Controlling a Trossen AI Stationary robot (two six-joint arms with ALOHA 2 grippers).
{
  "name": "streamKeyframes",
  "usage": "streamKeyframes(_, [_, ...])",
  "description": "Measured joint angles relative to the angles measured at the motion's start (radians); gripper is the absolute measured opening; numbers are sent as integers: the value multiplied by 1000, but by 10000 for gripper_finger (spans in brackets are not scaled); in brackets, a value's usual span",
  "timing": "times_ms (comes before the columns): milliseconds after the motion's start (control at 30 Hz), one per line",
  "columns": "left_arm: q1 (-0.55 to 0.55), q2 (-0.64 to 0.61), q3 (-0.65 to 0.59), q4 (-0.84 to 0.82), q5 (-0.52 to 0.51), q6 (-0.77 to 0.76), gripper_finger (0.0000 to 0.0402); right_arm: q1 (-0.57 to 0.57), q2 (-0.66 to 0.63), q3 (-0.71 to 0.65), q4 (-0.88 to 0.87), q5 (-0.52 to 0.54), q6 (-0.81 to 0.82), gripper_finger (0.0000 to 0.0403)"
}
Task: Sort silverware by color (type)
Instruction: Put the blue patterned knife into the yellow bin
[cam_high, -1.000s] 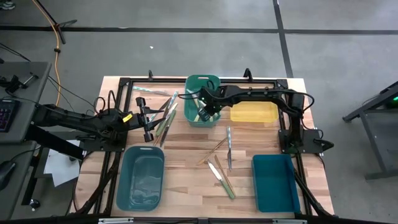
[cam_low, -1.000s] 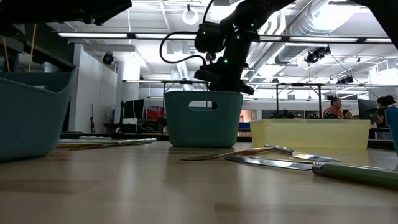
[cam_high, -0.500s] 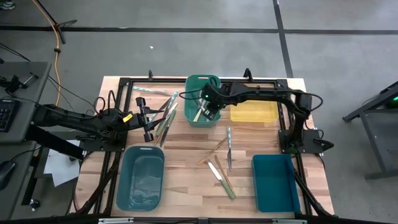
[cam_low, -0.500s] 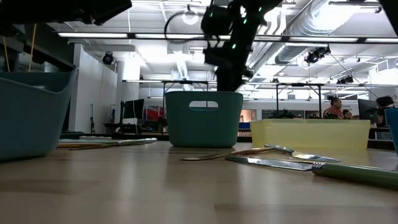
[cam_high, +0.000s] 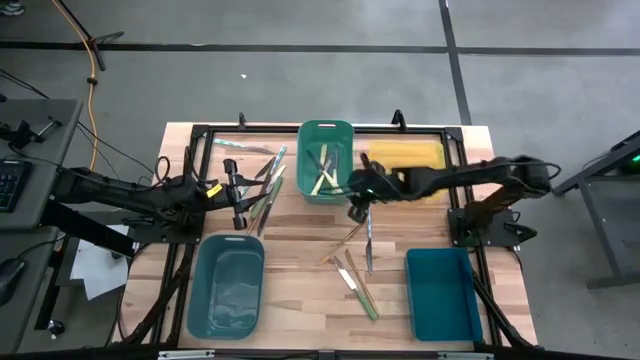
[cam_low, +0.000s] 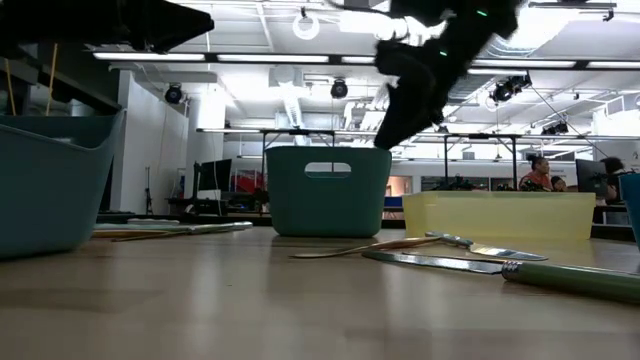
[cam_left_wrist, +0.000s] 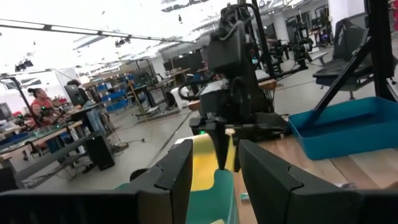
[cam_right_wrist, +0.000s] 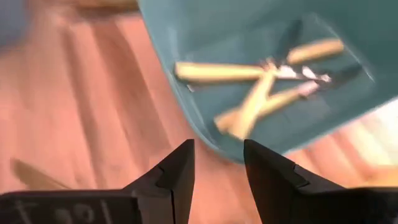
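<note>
1. Just in front of the green rectangular plastic bin (cam_high: 326, 174), over bare wood, we find the right gripper (cam_high: 357, 212); its fingers stand apart with nothing between them, as the right wrist view shows.
2. Inside that green bin lie several pale-yellow-handled utensils (cam_right_wrist: 261, 93), crossed over one another, so we judge this colour group partly sorted.
3. The loose silverware (cam_high: 357, 262) lies mid-table: a metal knife (cam_high: 368, 238) with its long axis running from the far edge toward the near edge, a slim brown-handled piece (cam_high: 342, 245) lying diagonally beside it, and a green-handled knife (cam_high: 358, 283) angled toward the teal rectangular bin (cam_high: 440, 293) at the near right.
4. A second cluster of thin utensils (cam_high: 264, 190) rests in a bundle at the far left, slanting diagonally, just beside the left gripper (cam_high: 238, 196), which waits there with its fingers apart and empty.
5. For the next pick, we would judge it best to bring the right gripper down over a handle, with its fingers set across the utensil's long axis, and to choose a piece lying clear of its neighbours.
6. The wooden table (cam_high: 300, 250) also carries an empty grey-blue bin (cam_high: 226, 288) and a yellow bin (cam_high: 405, 155).
</note>
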Motion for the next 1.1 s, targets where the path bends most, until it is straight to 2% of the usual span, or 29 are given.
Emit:
streamKeyframes(167, [0, 0, 0, 1, -2, 6, 126, 38, -108, -243, 500, -46, -28, 134])
streamKeyframes(267, [0, 0, 0, 2, -3, 25, 126, 50, -128, -327, 815, -62, -153, 134])
streamKeyframes(367, [0, 0, 0, -1, -10, -4, 126, 57, -125, -361, 983, -73, -284, 134])
streamKeyframes(533, [0, 0, 0, -9, -28, -80, 126, 57, -125, -346, 1010, -77, -375, 134])
streamKeyframes(967, [0, 0, 1, -11, -213, -91, 126, 57, -124, -344, 911, -77, -314, 134])
streamKeyframes(1033, [3, 1, 27, -62, -283, -141, 126, 57, -124, -344, 912, -77, -314, 134])
streamKeyframes(1100, [18, 10, 92, -197, -367, -205, 126, 57, -124, -344, 912, -77, -314, 134])
